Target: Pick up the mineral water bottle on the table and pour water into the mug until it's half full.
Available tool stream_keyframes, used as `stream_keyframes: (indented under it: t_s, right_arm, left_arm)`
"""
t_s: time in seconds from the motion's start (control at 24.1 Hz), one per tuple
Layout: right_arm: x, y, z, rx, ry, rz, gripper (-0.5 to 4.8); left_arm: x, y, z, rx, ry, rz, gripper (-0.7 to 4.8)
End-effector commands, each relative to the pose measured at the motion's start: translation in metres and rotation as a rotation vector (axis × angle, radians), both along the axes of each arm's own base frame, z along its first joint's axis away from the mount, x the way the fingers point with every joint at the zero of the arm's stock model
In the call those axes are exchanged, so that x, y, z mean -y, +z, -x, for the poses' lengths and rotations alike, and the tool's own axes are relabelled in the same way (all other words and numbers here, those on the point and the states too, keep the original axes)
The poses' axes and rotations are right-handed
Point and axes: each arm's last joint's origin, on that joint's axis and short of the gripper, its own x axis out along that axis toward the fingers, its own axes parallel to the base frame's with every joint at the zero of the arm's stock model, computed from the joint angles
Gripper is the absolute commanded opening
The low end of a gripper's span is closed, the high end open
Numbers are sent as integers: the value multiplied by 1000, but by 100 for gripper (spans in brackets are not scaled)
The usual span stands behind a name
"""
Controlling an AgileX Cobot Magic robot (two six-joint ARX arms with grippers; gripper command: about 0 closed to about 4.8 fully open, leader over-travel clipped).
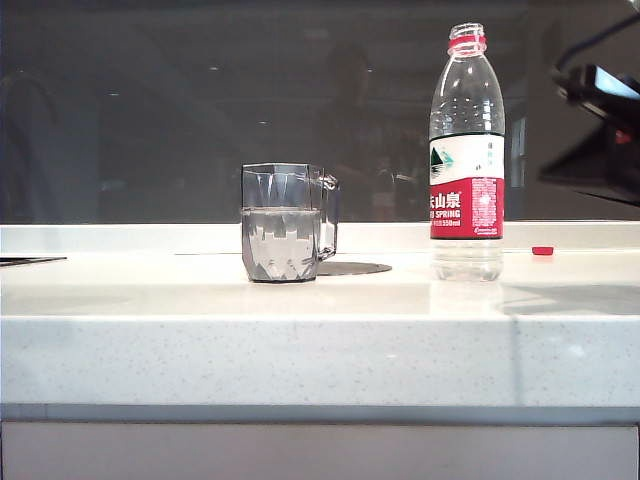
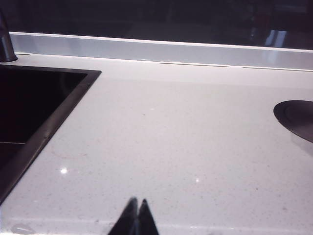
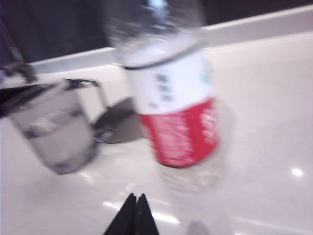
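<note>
On white speckled stone table (image 1: 320, 330), tall clear red-labelled mineral water bottle (image 1: 467, 150) uncapped, standing free, smoky faceted glass mug (image 1: 285, 222) seemingly half full already; right gripper (image 3: 137, 208) pinched empty beside bottle, left gripper (image 2: 137, 211) likewise closed, idle over bare counter; next, if anything, only pulling clear.

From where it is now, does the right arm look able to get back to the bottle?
Probably yes. The right gripper, shut and empty, faces the mineral water bottle, which stands upright on the table with nothing between; the mug stands off to one side.

Bare table (image 1: 150, 300) stretches left of the mug (image 1: 285, 222). A clear gap separates mug and bottle (image 1: 467, 150). Just right of the bottle lies a small red cap (image 1: 542, 250).
</note>
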Motion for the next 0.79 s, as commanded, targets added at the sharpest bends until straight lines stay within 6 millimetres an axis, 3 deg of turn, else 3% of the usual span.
stream_keyframes:
  t_s: [0.04,0.42,0.79]
  right_arm:
    - [6,-2,2,-62,-33,34,-8]
    - [47,-5,16,-192,-292,74,-8]
    - [72,27,38,108,-492,-14,-8]
  left_arm:
    - [0,1,0,8,-2,-1,-4]
    - [0,1,0,8,-3,-1,-4]
    - [0,2,0,9,-2,-1,-4]
